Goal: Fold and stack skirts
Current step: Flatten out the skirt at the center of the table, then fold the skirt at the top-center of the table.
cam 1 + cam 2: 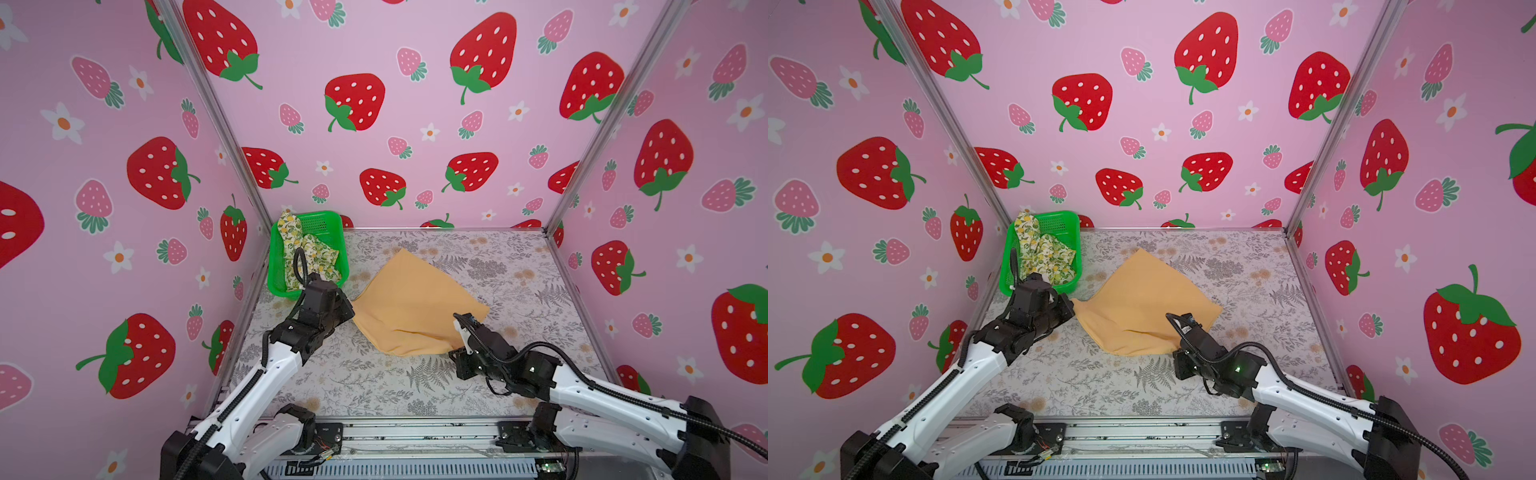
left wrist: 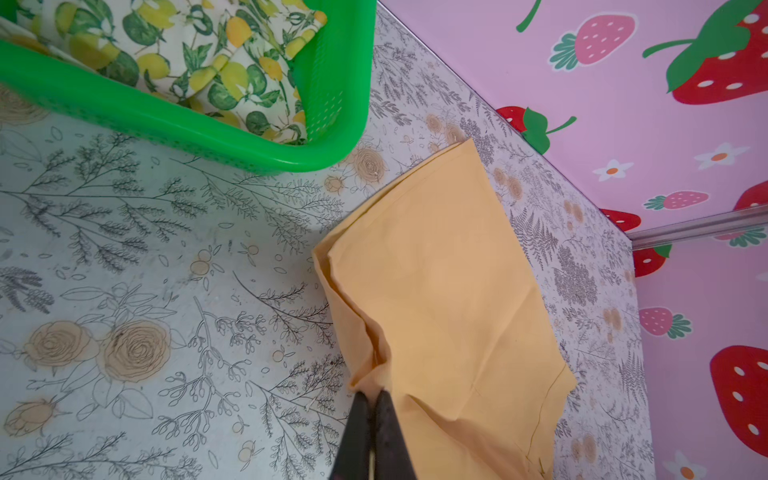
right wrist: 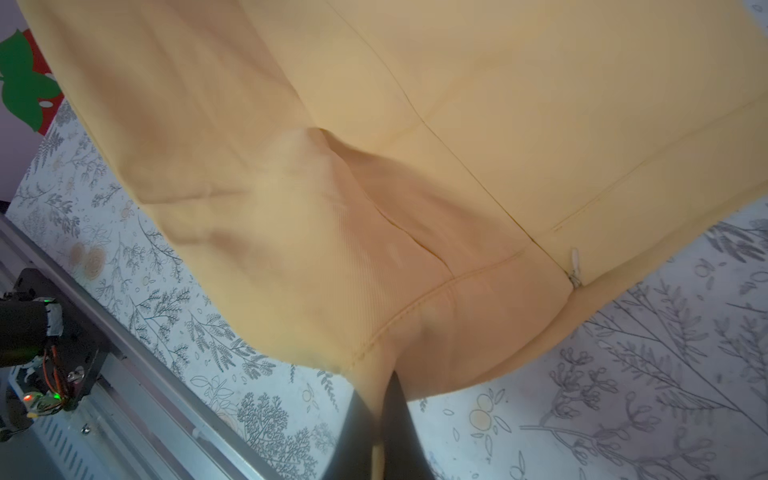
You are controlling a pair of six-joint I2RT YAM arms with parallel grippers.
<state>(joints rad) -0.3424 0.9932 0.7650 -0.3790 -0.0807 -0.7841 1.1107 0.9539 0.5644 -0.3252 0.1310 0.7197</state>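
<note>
Strawberry-print walls (image 1: 374, 104) box me in on three sides, so any swing I make has to stay over the bench (image 1: 374, 386). The yellow skirt (image 1: 415, 303) lies in the middle of it, mostly flat, turned so one corner points at the back wall.

I judge this is the first fold. I have one edge of the skirt by its two ends, so I can carry that edge across the rest in a single sweep without it sagging in the middle.

The green basket (image 1: 274, 257) sits in the back left corner, just beside the left arm, and its near rim is what I could clip on the way. The lemon-print skirt (image 1: 311, 253) is bunched inside it, one end hanging over the back rim, waiting its turn.

The left fingers (image 2: 388, 432) are closed, pinching the skirt's corner nearest the basket. The right fingers (image 3: 399, 424) are closed too, gripping the stitched band at the near right corner, with the cloth rising away from them. A small zip pull (image 3: 574, 266) sits close to that grip. It could catch or add bulk in the fold.
</note>
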